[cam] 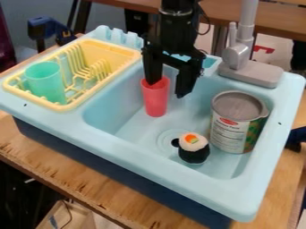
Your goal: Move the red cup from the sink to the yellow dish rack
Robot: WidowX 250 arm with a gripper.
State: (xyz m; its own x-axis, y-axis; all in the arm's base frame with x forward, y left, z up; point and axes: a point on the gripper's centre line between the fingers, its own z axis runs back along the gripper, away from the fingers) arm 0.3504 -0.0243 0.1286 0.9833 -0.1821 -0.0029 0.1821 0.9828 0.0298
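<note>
I am hovering my spread gripper (167,88) at the red tumbler (156,101) in the far basin (113,109), judging it light, slightly slick, best pinched by its rim wall.

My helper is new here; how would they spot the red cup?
Find the light blue toy sink. In its basin's far left part, under the black gripper, stands the red cup. The other cup is green and sits in the yellow rack.

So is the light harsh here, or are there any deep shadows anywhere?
Camera view: soft, fairly even light over the blue sink, only gentle shading in its basin; deep shadow below the wooden table at lower left.
</note>
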